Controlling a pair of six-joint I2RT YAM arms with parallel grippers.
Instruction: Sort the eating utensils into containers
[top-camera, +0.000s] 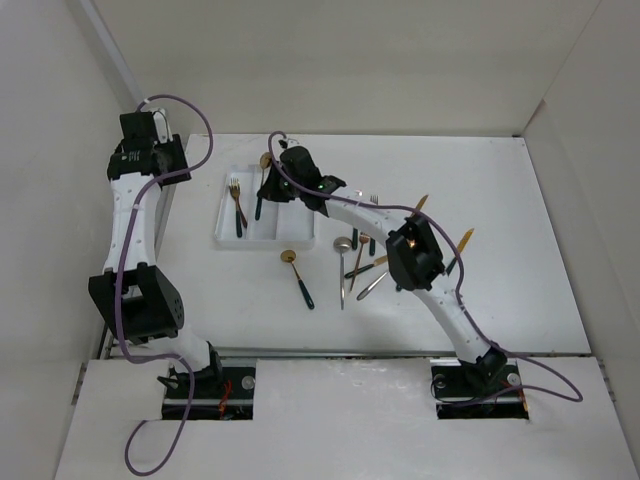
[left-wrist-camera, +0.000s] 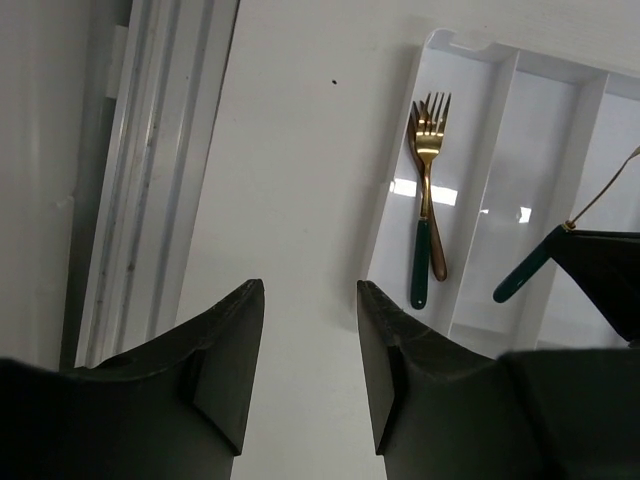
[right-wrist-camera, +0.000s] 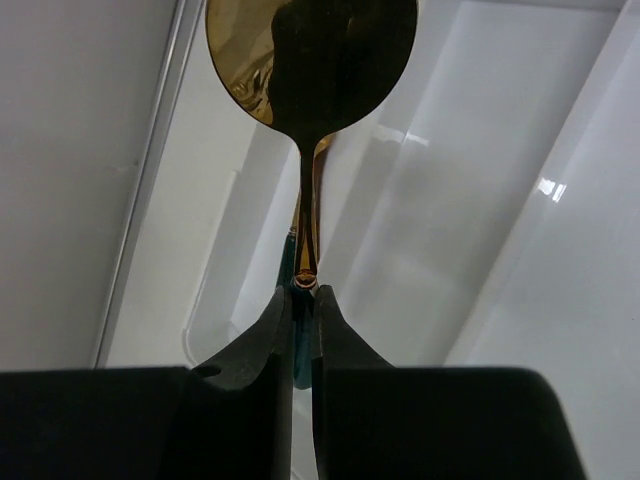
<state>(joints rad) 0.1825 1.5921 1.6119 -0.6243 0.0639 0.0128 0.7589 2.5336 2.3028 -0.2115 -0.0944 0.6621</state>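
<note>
My right gripper (right-wrist-camera: 303, 295) is shut on the dark green handle of a gold spoon (right-wrist-camera: 310, 60), which hangs tilted over the white tray (right-wrist-camera: 480, 200). From above, the right gripper (top-camera: 272, 190) and the spoon (top-camera: 265, 160) sit over the tray's (top-camera: 222, 240) middle compartment. The spoon's handle end (left-wrist-camera: 525, 275) shows in the left wrist view. Two gold forks (left-wrist-camera: 425, 190) lie in the tray's (left-wrist-camera: 395, 200) left compartment, also visible from above as the forks (top-camera: 236, 205). My left gripper (left-wrist-camera: 310, 290) is open and empty over bare table left of the tray; from above, the left gripper (top-camera: 172, 162) is near the table's left edge.
Loose utensils lie by the tray: a gold spoon (top-camera: 298, 275) in front of it and, to its right, a silver spoon (top-camera: 343, 252), a crossed cluster (top-camera: 366, 268) under the right arm, and two gold-tipped pieces (top-camera: 420, 205) (top-camera: 464, 240). A metal rail (left-wrist-camera: 150, 180) runs along the table's left edge.
</note>
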